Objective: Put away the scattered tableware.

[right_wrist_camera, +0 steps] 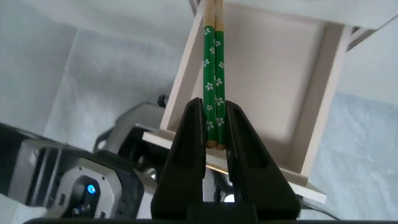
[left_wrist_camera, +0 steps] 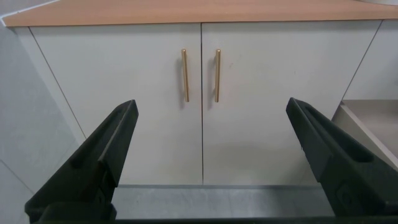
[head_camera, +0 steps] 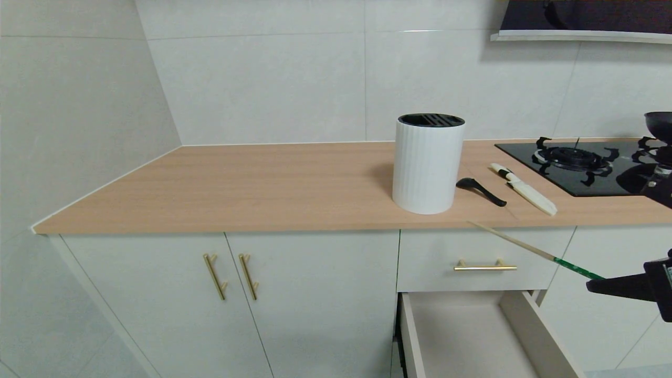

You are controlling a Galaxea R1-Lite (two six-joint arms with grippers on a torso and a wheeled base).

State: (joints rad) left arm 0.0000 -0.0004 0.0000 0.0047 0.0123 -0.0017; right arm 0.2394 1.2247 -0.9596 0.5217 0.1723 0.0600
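My right gripper (head_camera: 596,285) is shut on a pair of chopsticks (head_camera: 530,249) with green flowered ends, held in front of the cabinets above the open drawer (head_camera: 472,336). In the right wrist view the chopsticks (right_wrist_camera: 212,87) run between the pads (right_wrist_camera: 198,130) over the open drawer (right_wrist_camera: 261,81). On the wooden counter (head_camera: 236,184) stands a white ribbed holder (head_camera: 426,163) with a black slotted top. Beside it lie a black spoon (head_camera: 480,190) and a white-bladed knife (head_camera: 524,189). My left gripper (left_wrist_camera: 211,168) is open, low down, facing the cupboard doors (left_wrist_camera: 199,106).
A black gas hob (head_camera: 583,160) with a dark pan (head_camera: 659,126) occupies the counter's right end. A closed drawer with a gold handle (head_camera: 485,266) sits above the open one. Two gold door handles (head_camera: 231,275) are on the cupboard. Tiled walls close the back and left.
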